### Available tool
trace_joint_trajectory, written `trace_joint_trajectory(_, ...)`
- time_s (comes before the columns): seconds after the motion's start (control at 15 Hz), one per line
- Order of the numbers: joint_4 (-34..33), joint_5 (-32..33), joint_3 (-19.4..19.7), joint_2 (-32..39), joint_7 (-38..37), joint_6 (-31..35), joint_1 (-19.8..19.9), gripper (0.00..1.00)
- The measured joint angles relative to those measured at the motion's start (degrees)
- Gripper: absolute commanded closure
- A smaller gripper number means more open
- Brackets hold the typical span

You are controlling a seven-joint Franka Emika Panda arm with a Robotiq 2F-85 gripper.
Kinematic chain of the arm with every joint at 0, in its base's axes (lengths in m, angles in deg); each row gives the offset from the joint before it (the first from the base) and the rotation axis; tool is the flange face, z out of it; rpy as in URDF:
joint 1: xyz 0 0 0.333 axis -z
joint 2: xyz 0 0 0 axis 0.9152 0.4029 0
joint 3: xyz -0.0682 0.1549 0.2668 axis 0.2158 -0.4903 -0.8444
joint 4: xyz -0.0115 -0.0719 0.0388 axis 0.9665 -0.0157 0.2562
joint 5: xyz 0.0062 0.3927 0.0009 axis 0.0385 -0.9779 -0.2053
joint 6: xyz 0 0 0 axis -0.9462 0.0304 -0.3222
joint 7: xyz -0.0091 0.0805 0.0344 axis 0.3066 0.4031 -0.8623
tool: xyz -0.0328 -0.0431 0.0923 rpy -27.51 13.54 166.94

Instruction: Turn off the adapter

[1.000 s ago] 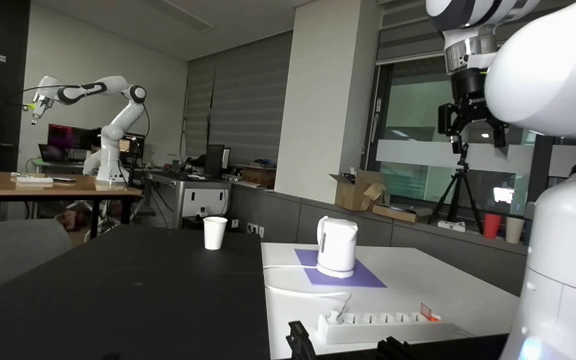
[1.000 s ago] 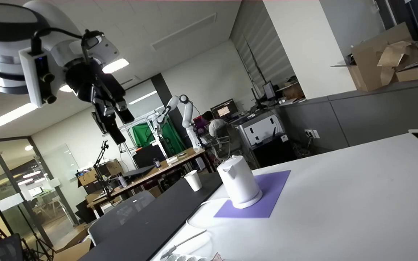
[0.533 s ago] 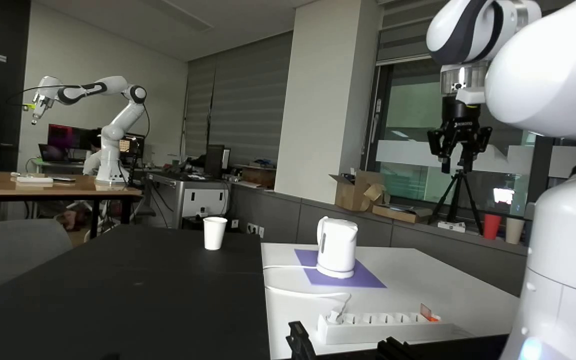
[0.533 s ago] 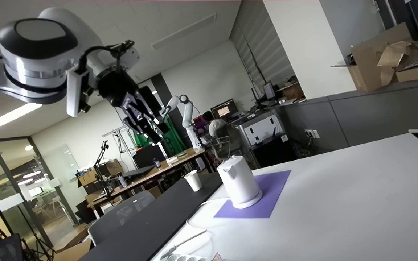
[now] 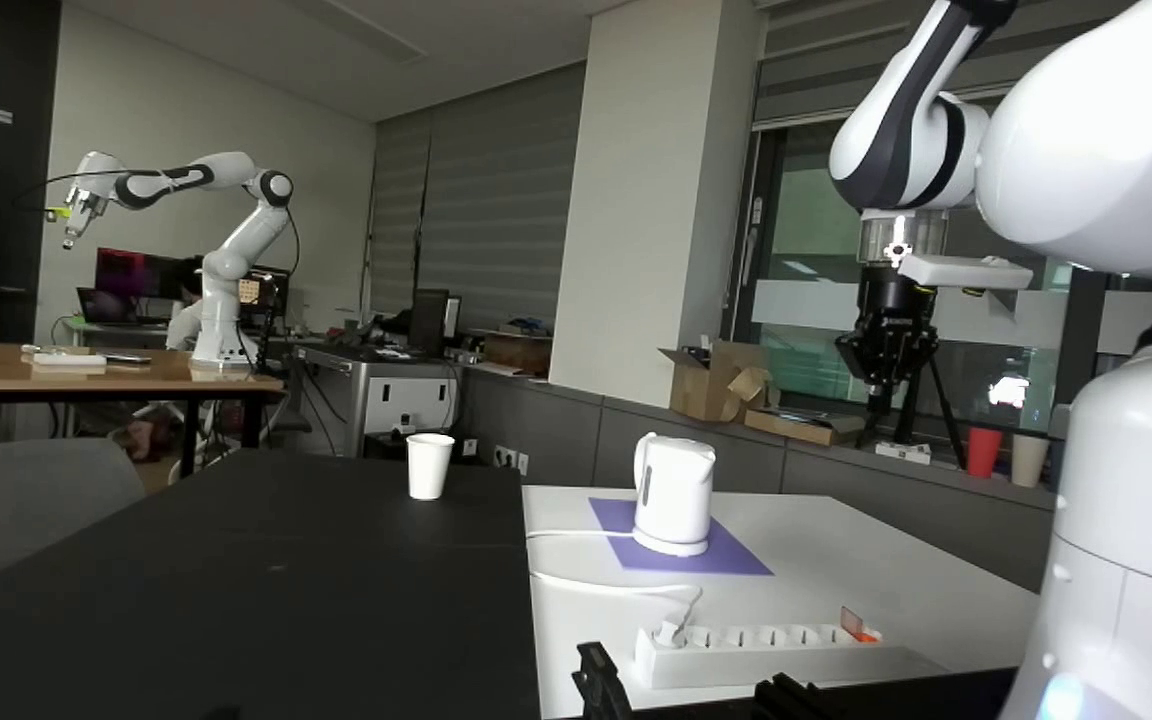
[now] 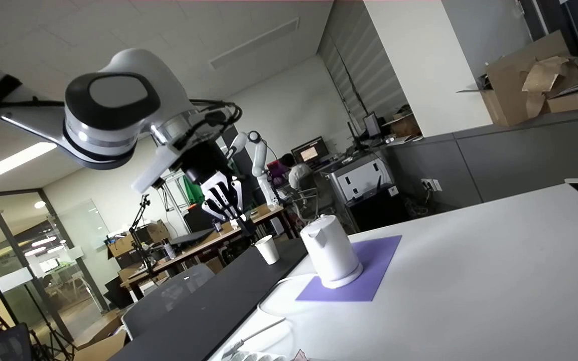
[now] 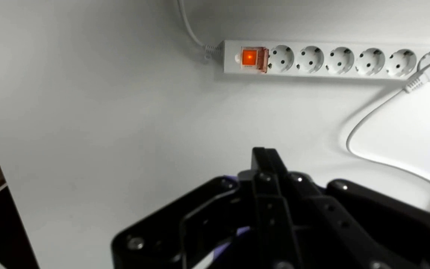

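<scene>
Hanging at right in an exterior view, the gripper is well apart from the adapter, lower right. Wrist view: fingers pressed together, switch glowing, upper centre. I'd call this the approach; next, align and press.

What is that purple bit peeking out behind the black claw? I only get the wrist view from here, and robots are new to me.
Observer: A flat purple mat. Both exterior views show a white electric kettle standing on it.
Operator: Is the claw touching the power strip? I can't judge its height.
Observer: No. In both exterior views it hangs in the air, apart from the white table.
Operator: Is there anything to drink from?
Observer: Yes, a white paper cup stands on the black table in both exterior views.
</scene>
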Motion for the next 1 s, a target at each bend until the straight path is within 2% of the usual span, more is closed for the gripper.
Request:
trace_joint_trajectory(0.27,0.0,-1.09,-0.06,5.67,1.54,0.05,-1.25,1.0)
trace_joint_trajectory(0.67,-0.67,-0.79,-0.08,14.03,1.51,0.06,-1.04,0.99)
trace_joint_trajectory(1.0,-1.06,-0.79,-0.12,14.89,1.51,0.06,-1.04,0.99)
